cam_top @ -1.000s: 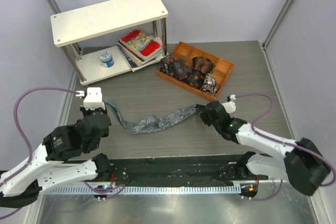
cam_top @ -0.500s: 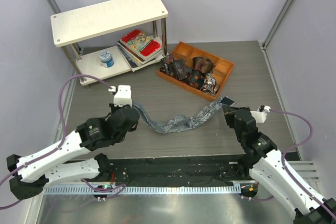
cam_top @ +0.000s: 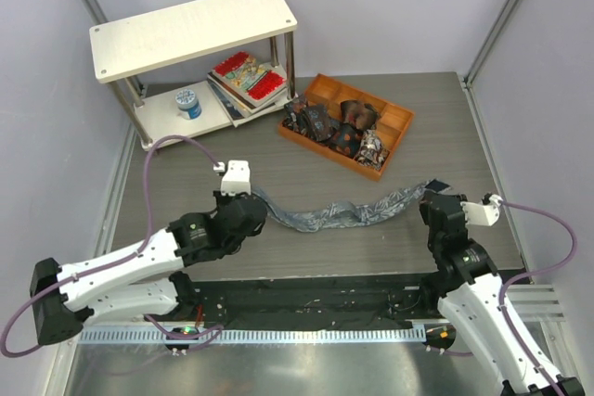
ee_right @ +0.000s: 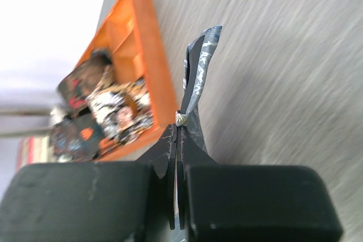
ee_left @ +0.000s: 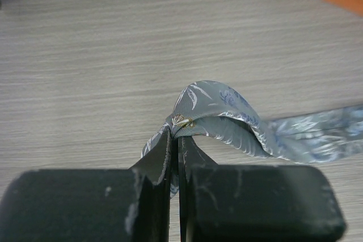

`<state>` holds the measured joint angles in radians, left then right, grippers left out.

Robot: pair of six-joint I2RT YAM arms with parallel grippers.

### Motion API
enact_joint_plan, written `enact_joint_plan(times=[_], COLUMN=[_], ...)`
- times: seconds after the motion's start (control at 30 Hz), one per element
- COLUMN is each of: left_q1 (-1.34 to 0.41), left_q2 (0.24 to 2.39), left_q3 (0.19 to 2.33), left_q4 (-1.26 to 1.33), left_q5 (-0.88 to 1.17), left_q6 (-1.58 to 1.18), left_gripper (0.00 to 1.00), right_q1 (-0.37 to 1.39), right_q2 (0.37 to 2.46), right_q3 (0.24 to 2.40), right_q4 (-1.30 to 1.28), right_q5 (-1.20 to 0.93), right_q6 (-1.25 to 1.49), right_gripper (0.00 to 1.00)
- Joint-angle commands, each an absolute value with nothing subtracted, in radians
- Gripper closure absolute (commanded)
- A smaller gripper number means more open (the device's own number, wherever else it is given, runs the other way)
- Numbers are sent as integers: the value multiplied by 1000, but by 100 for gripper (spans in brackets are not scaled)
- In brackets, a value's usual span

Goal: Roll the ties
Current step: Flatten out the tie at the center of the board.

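Tie [ee_left: 226,97] silky woven cloth; table [ee_left: 113,55] matt woodgrain

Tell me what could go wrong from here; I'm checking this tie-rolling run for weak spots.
1. The left end effector and right end effector each pinch only a tip of the grey-blue tie; the thin fabric may slip free.
2. The tie lies wrinkled between them, so a roll might start crooked.
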<state>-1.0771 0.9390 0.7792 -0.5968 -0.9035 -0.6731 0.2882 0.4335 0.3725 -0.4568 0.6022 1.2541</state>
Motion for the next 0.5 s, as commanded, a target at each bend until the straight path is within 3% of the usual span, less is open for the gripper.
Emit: enact_joint_plan(times=[0.0, 0.1, 0.2, 0.23, 0.27, 0.33, 0.47], left_q1=[-1075, -1075, -1074, -1075, -1075, -1075, -1075], left_q2=[974, 1015, 1041, 1042, 1039, 1014, 962], left_q3=[747, 745, 742, 727, 716, 690, 667], left_q4=[-514, -579, -659, -672, -679, -677, -730], left_q5=[-951, -972, -994, -993, -989, -971, -976], left_q6=[-706, -738, -784, -813, -827, -857, -961], left_gripper=[99, 87, 43, 23, 18, 10, 8], right_q1=[268, 265, 262, 262, 262, 262, 261], right_q2=[457, 489, 503, 503, 503, 497, 483], right_q3=[429, 449, 456, 457, 462, 466, 482], right_q4=[-503, -558, -574, -580, -584, -603, -626], right_q5=[744, 801, 813, 821, 824, 827, 824], right_q6=[1193, 1229, 1241, 1244, 1253, 1258, 1261], right_gripper=[99, 99, 80, 73, 50, 30, 21])
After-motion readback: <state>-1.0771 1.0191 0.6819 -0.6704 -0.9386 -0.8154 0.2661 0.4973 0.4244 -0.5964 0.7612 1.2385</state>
